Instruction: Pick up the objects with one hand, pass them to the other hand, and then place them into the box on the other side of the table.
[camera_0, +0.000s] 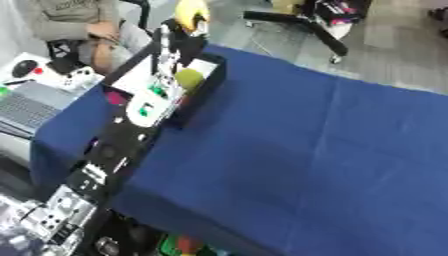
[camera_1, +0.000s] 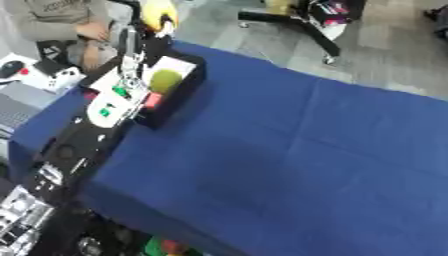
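Over the far left corner of the counter (camera_0: 332, 150), which is spread with a blue cloth, we reach our left arm (camera_0: 114, 150) up from the lower left and across the box (camera_0: 208, 75). Our left hand (camera_0: 166, 55) sits above the box, blurred, so we cannot tell how far its fingers are spread. A yellow object (camera_0: 191, 10) shows at the top edge, gripped in the hand's fingers. The box is dark-walled with a pale floor and stands at the counter's left edge. Inside it lies an olive-green rounded object (camera_1: 166, 79), with a small pink-red thing (camera_1: 153, 100) beside it nearer to us. Our right hand does not appear in either view. Left of the counter stands a lower desk with a laptop (camera_0: 26, 107) and a white game controller (camera_0: 77, 76).
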